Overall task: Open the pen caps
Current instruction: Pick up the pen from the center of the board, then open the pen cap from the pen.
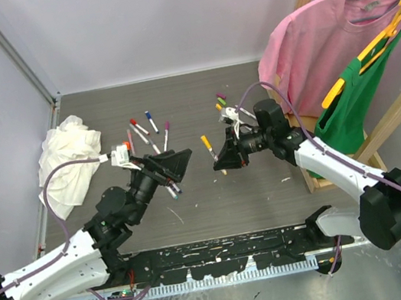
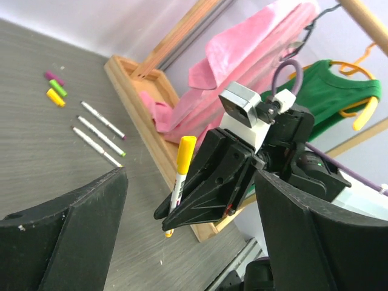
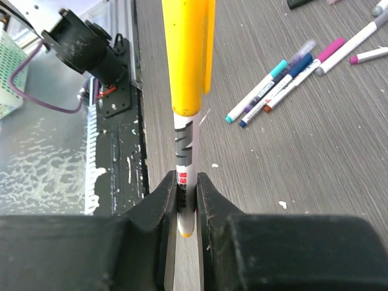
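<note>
My right gripper (image 1: pixel 221 163) is shut on the white barrel of a marker pen (image 3: pixel 185 173), held upright above the table. Its yellow cap (image 3: pixel 188 54) is on, and also shows in the top view (image 1: pixel 205 143) and the left wrist view (image 2: pixel 183 154). My left gripper (image 1: pixel 177 171) is wide open and empty, just left of that pen, fingers apart from it; in the left wrist view (image 2: pixel 191 182) the pen stands between its fingers but farther off. Loose purple, green and yellow caps (image 2: pixel 54 89) lie on the far table beside three uncapped pens (image 2: pixel 100 130).
Several capped pens (image 1: pixel 148 126) lie on the table behind my left gripper, and more lie under it (image 3: pixel 273 91). A white cloth (image 1: pixel 69 161) is at the left. A wooden rack (image 1: pixel 320 168) with a pink shirt (image 1: pixel 313 37) and a green shirt (image 1: pixel 355 103) stands at the right.
</note>
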Available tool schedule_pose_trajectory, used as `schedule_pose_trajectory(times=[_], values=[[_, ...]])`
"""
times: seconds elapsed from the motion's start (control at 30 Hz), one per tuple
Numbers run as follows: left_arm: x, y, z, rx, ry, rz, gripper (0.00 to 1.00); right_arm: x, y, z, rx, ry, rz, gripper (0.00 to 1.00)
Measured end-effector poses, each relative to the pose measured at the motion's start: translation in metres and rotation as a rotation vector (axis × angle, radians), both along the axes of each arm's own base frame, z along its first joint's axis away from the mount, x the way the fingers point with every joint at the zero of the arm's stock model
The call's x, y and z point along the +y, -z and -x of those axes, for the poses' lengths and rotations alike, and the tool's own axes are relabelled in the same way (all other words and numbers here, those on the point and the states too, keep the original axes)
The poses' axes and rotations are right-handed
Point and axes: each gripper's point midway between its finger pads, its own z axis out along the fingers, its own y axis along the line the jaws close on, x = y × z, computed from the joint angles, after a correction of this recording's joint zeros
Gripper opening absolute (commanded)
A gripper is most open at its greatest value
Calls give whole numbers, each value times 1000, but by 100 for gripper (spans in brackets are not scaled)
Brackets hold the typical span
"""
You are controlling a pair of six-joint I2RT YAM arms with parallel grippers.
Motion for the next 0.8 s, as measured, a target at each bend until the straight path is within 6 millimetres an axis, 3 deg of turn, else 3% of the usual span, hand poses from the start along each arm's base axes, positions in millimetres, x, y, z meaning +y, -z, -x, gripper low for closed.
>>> schedule_pose_trajectory(times=[0.17, 0.47, 0.67, 0.8], values=[[-12, 13, -14, 123, -37, -100, 86, -3, 13, -2, -4, 13, 59, 1], [-45, 50, -41, 268, -81, -271, 75, -6, 21, -1, -11, 14, 95, 1], [-56, 55, -49, 289, -96, -297, 57, -6, 23, -2, -16, 21, 105, 1], [-60, 58, -51, 304, -97, -302, 50, -6, 22, -3, -20, 21, 110, 1]])
